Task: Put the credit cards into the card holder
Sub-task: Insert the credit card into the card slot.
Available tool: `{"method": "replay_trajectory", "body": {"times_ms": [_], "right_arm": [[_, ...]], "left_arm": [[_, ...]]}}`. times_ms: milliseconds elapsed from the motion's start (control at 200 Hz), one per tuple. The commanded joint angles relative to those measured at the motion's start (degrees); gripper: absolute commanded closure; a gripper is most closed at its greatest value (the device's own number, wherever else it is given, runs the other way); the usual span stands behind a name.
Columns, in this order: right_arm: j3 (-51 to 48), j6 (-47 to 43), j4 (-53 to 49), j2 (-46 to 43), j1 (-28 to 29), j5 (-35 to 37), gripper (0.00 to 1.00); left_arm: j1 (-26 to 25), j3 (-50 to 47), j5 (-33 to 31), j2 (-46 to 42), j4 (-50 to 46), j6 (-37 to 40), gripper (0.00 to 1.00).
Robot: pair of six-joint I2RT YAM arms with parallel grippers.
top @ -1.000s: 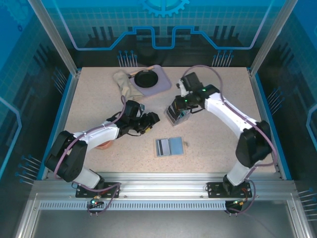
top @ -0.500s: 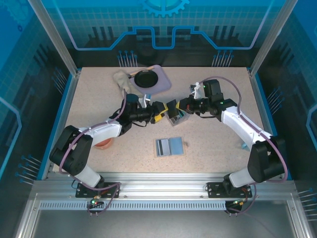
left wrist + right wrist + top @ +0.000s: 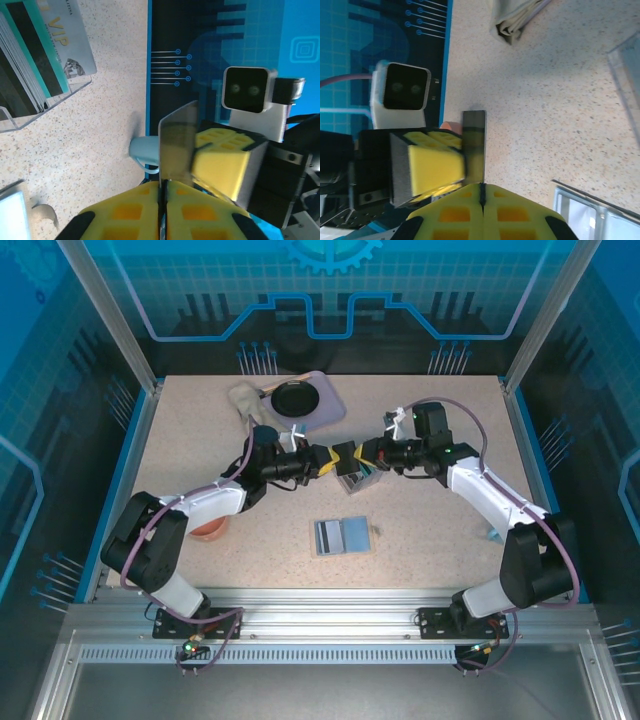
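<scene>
From above: left gripper (image 3: 328, 460) and right gripper (image 3: 362, 453) nose to nose in the middle of the table (image 3: 200, 440), just over the clear tray (image 3: 345, 488) of spare credit cards (image 3: 360, 475). One second back, well apart, with the left one low and off to the side. Half a second back, close, but with a gap. Now, still a small gap. Between the two, one credit card (image 3: 345, 453), up in the air. Looks like a pass from one arm to the other. Card holder (image 3: 343, 536) open and flat on the table, nearer the arm bases, well apart from both grippers.

From the left wrist: left gripper (image 3: 162, 187) just closing on the bottom edge of the credit card (image 3: 177, 137), with the card standing straight up out of the fingers. Right beside the card, a yellow pad (image 3: 222, 155) of the right gripper. Off to the top left, the clear tray (image 3: 60, 97) with the other credit cards (image 3: 30, 55) upright inside.

From the right wrist: right gripper (image 3: 482, 192) pinched tight on the credit card (image 3: 475, 140), and a yellow pad (image 3: 435, 165) of the left gripper pressed up next to it.

So, almost two grips on one card for this moment. Means the card is out of the tray but not yet in the card holder. Still needs one grip to open and a trip down to the holder. No telling yet the keeper of the card.
</scene>
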Motion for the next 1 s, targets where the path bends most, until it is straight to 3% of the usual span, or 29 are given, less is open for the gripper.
{"method": "replay_trajectory", "body": {"times_ms": [0,55,175,270,385,450,550,705,995], "right_arm": [[-1.44,0.05,-0.57,-0.40,-0.15,-0.12,1.00],[-2.25,-0.26,-0.90,-0.68,-0.19,0.19,1.00],[-3.89,-3.71,-5.23,-1.73,0.14,2.24,0.88],[-3.35,-11.14,-16.46,-1.90,1.95,11.97,0.79],[-4.26,-15.78,-24.54,-0.99,5.75,25.09,0.55],[-5.71,-16.40,-25.21,-0.09,7.53,27.89,0.44],[-6.87,-16.83,-24.71,1.92,10.33,29.46,0.37],[-6.81,-16.56,-25.04,5.32,14.21,33.27,0.34],[-7.77,-16.58,-22.51,9.08,15.23,31.78,0.39]], "left_arm": [[0.28,0.35,0.59,-1.46,0.05,0.45,0.94],[0.23,-0.04,0.57,-2.21,-1.66,1.67,0.98],[0.14,-1.00,0.10,-4.40,-9.92,7.10,1.00],[-0.46,-2.35,-2.11,-6.46,-19.47,13.42,1.00],[-2.70,-4.25,-5.57,-7.60,-27.78,18.80,1.00],[-4.31,-6.07,-6.54,-7.12,-27.06,18.78,1.00],[-7.70,-6.79,-9.27,-5.40,-28.53,19.79,1.00],[-11.39,-8.71,-13.75,-3.75,-28.37,20.43,1.00],[-13.09,-10.23,-15.94,-2.21,-26.32,22.42,1.00]]}}
